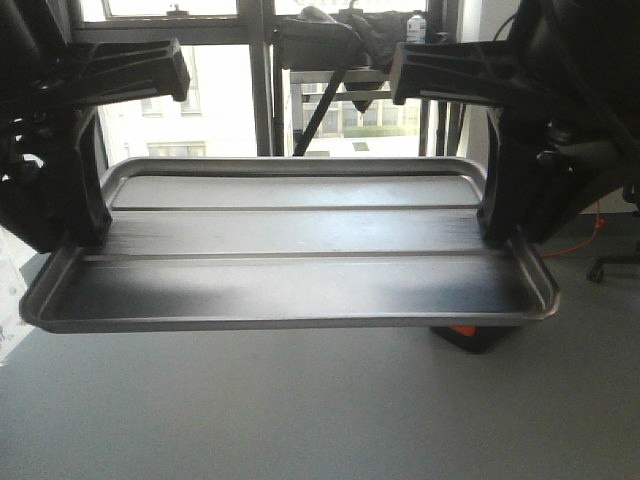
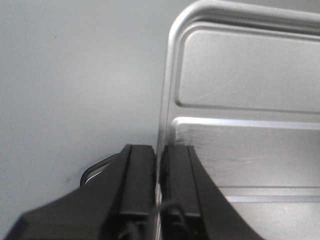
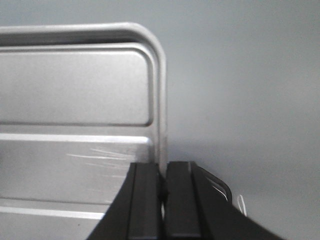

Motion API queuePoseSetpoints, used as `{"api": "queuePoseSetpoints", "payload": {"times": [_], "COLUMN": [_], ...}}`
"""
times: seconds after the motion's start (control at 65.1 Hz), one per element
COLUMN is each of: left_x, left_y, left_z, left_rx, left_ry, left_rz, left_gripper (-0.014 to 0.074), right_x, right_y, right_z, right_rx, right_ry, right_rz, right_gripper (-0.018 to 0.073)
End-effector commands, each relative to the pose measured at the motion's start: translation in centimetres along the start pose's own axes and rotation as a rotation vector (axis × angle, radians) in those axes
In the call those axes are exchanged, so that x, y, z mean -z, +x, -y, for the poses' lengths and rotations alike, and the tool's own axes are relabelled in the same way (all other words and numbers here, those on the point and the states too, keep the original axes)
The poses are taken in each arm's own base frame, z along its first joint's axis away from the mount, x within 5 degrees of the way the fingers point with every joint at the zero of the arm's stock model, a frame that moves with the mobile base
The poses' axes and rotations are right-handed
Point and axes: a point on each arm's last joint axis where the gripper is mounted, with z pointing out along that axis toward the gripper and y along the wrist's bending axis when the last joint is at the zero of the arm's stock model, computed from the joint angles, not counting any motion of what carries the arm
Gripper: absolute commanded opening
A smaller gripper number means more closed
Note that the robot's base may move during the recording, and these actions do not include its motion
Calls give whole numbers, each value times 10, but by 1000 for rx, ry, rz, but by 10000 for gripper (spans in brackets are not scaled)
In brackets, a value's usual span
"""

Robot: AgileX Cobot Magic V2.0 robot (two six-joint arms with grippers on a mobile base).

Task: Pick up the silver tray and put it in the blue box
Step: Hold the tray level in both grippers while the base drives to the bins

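The shiny rectangular metal tray (image 1: 290, 250) is pinched at its short rims by the left gripper (image 2: 159, 167) and right gripper (image 3: 163, 177); one rim could be lost through uneven travel.

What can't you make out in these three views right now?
The blue box: in no view; whether it sits beneath the silver tray cannot be told.
A dark object with a red patch, front view: mostly hidden behind the tray's near right corner; unidentifiable.
The left gripper and right gripper, wrist views: jaws pinch the tray's rim, but the bottom edge cuts off their bodies.
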Motion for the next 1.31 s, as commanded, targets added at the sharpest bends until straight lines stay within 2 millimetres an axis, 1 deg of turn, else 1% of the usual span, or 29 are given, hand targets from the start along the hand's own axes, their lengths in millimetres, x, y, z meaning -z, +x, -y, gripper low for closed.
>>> {"api": "queuePoseSetpoints", "payload": {"times": [0.0,1.291], "left_x": [15,15], "left_y": [-5,-5], "left_z": [-4,-4], "left_rx": [-13,-13], "left_ry": [-11,-11], "left_rz": [53,53], "left_gripper": [-10,-10], "right_x": [14,14], "right_y": [-8,-8], "right_z": [5,5], "right_rx": [33,33], "right_ry": [21,21], "right_rz": [67,67], "right_gripper": [57,57]}}
